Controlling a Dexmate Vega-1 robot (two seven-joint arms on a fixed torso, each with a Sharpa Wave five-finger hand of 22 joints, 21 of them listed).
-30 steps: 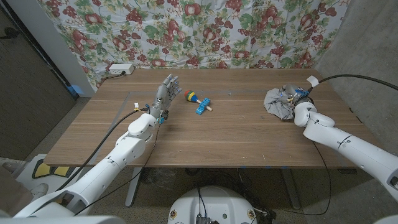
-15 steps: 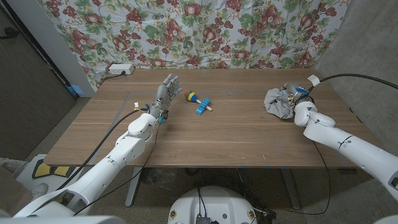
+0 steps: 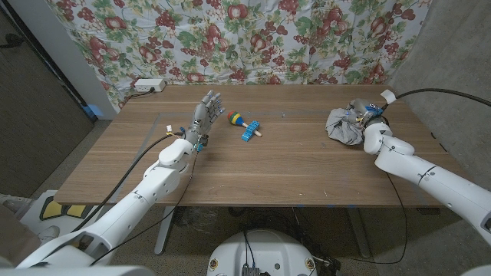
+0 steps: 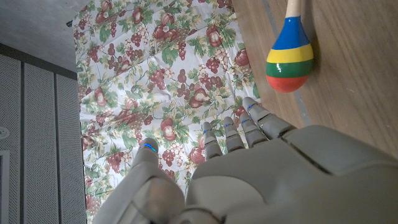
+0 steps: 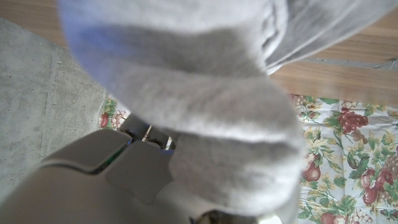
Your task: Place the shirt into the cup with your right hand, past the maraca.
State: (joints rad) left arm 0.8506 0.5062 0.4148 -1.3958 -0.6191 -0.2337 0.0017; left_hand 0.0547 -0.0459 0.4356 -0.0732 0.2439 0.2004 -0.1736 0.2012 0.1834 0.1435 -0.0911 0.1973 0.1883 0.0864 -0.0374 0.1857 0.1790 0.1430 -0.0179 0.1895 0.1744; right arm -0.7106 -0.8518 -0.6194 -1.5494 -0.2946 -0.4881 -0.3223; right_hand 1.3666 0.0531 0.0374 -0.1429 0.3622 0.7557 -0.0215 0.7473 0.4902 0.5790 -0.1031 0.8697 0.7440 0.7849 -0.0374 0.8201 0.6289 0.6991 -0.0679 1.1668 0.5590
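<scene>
Rectangular brown wooden table (image 3: 291, 165) on pale metal legs, set close before a hanging cloth printed with red fruit and green leaves (image 3: 253, 38) that covers the back wall. Bare grey concrete wall (image 3: 453, 54) on one side, dark grey panel (image 3: 31, 115) on the other. White power strip (image 3: 147, 85) lies at the table's far corner, light even.

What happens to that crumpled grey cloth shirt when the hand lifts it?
The crumpled grey shirt will probably sag and drape, since it already lies in soft folds. It looks light. The right hand at it may catch only part, letting the rest trail.
</scene>
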